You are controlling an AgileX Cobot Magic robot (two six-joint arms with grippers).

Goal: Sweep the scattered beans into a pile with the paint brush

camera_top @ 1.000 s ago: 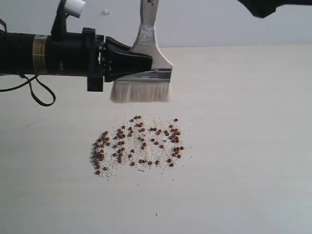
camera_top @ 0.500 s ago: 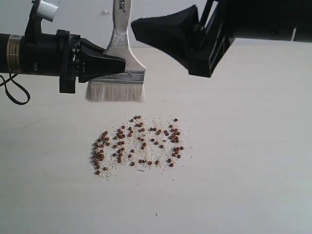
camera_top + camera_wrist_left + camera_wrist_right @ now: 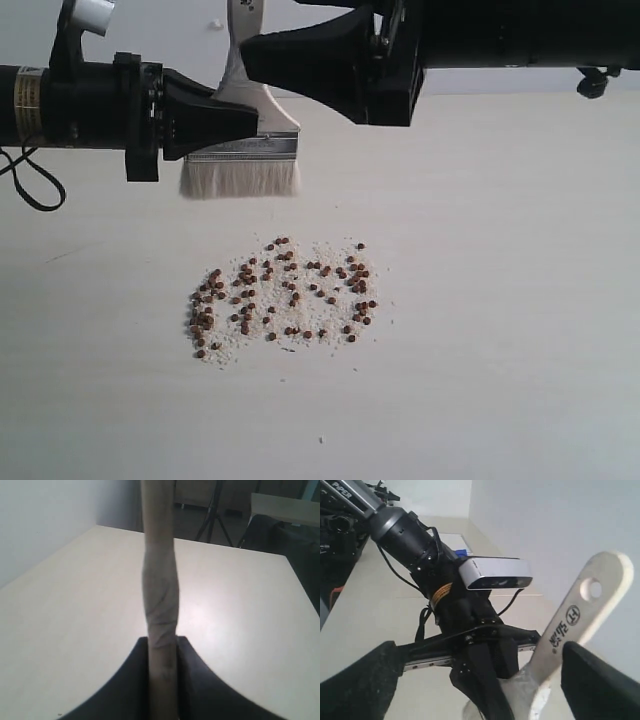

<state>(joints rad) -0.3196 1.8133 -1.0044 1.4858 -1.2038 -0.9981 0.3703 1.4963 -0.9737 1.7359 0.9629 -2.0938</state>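
The paint brush (image 3: 240, 176) loses its handle end at the exterior view's 12 o'clock edge; the right gripper (image 3: 256, 54) hides part of its neck.

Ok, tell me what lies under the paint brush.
Only bare table shows below the paint brush bristles; the beans lie nearer the camera. The right claw covers part of its handle.

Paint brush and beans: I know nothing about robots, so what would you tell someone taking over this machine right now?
Left gripper: shut on the paint brush at its metal band, bristles pointing down, apart from the beans.
Right gripper: open, fingers on either side of the brush handle, not gripping it.
The beans lie in a loose patch on the table, mixed with pale crumbs.
Done: brush picked up.
Left: sweep the beans together into a tight pile.
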